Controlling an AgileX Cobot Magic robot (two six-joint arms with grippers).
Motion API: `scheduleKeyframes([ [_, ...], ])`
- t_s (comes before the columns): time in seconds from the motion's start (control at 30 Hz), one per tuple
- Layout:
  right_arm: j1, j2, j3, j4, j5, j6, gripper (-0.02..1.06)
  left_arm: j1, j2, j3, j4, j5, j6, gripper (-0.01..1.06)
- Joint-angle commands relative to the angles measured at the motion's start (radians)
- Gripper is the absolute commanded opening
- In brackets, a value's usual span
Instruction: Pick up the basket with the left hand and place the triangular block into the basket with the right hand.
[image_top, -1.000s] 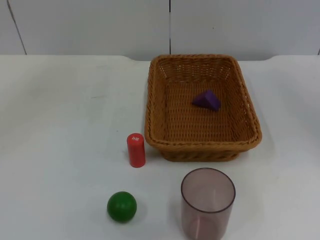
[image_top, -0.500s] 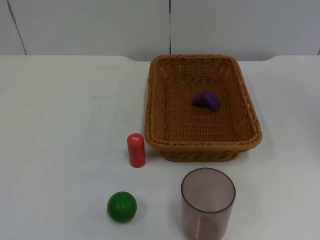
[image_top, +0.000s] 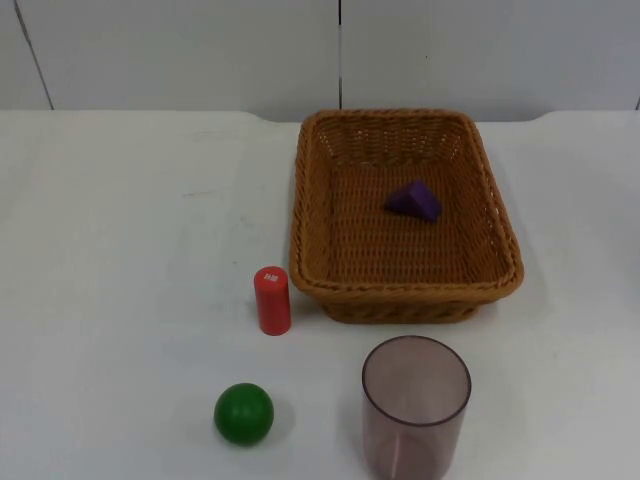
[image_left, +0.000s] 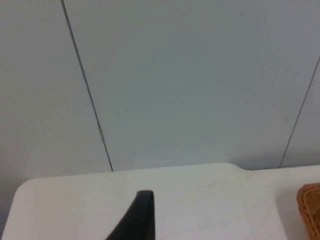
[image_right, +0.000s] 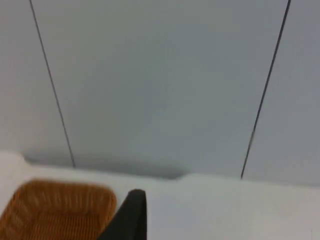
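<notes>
Nothing moved; triangular block (image_top: 413, 201) inside basket (image_top: 404, 290) (wrists: wall).

A white worktop (image_top: 120, 250) fills most of the top view, smooth and matte, with a few faint grey scuffs on its left half. Its far edge meets a pale grey partition wall (image_top: 180, 55) built of flat panels; thin dark seams run down between the panels, one near the left and one near the middle. Where the worktop meets the wall its edge has rounded steps, which show as soft curved corners in both wrist views. The wall (image_left: 200, 85) looks plain and evenly lit there, bluish grey, its seams slanting. Light is soft and diffuse, with only weak shadows on the worktop.
</notes>
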Motion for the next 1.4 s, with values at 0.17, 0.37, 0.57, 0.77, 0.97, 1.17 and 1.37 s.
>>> scheduleKeyframes([
  [0.17,-0.005,-0.058,-0.019,-0.006,-0.018,0.084,1.05,0.005,-0.011,-0.003,-0.006,0.020,-0.023,1.05],
  [0.37,-0.005,-0.189,-0.024,-0.116,0.053,0.082,1.05,0.005,-0.111,-0.003,-0.006,0.025,-0.014,1.05],
  [0.57,-0.005,-0.467,-0.024,-0.294,0.102,0.027,1.05,0.005,-0.371,0.023,-0.006,-0.015,0.000,1.05],
  [0.77,-0.005,-0.641,-0.024,-0.233,0.156,-0.014,1.05,0.005,-0.567,0.079,-0.051,-0.005,0.000,1.05],
  [0.97,-0.030,-0.804,-0.026,-0.041,0.271,-0.173,1.05,0.010,-0.795,0.127,0.020,0.064,0.000,1.05],
  [1.17,-0.116,-0.885,-0.026,0.088,0.318,-0.244,1.05,0.071,-0.916,0.127,0.017,0.111,0.076,1.05],
  [1.37,-0.129,-0.968,-0.026,0.099,0.379,-0.244,1.05,0.077,-1.026,0.127,0.012,0.214,0.144,1.05],
])
